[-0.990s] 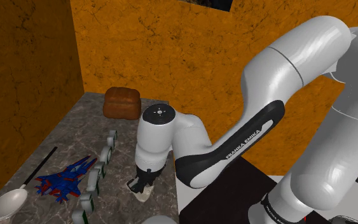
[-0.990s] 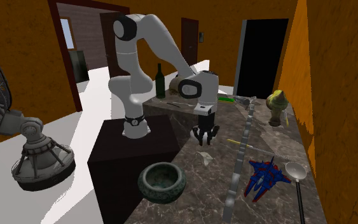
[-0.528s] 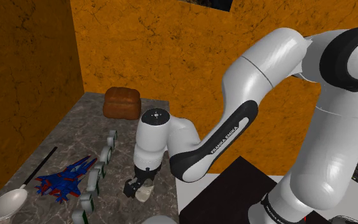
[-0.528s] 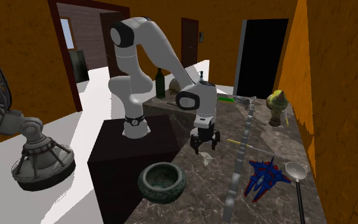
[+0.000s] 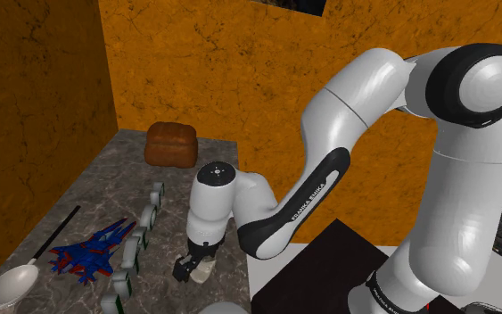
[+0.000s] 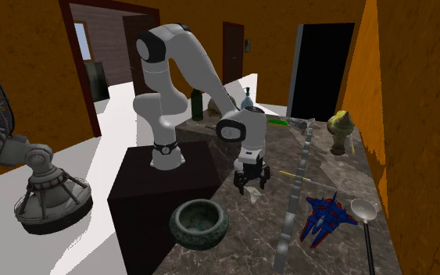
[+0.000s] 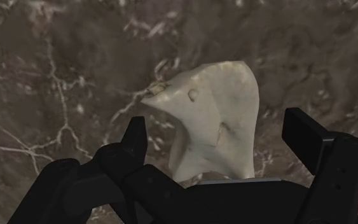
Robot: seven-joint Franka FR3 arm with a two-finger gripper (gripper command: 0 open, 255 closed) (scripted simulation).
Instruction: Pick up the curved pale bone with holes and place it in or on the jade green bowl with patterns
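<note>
gripper (image 7: 219, 126) wide open astride the bone (image 7: 215, 95), which lies on the counter (image 6: 249, 234) near its stand-side edge; fingers (image 7: 135, 137) seem not to touch it. bare marble runs to the bowl (image 6: 199, 223).

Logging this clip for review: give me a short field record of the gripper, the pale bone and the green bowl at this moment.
gripper: all-black two-finger gripper, open, low over the counter
target: pale curved bone, lying on the dark marbled counter, between the fingers but not clasped
destination: dark green patterned bowl, upright near the counter's edge, apart from the bone
nearby: red and blue toy jet
stage: bone not yet grasped
</note>
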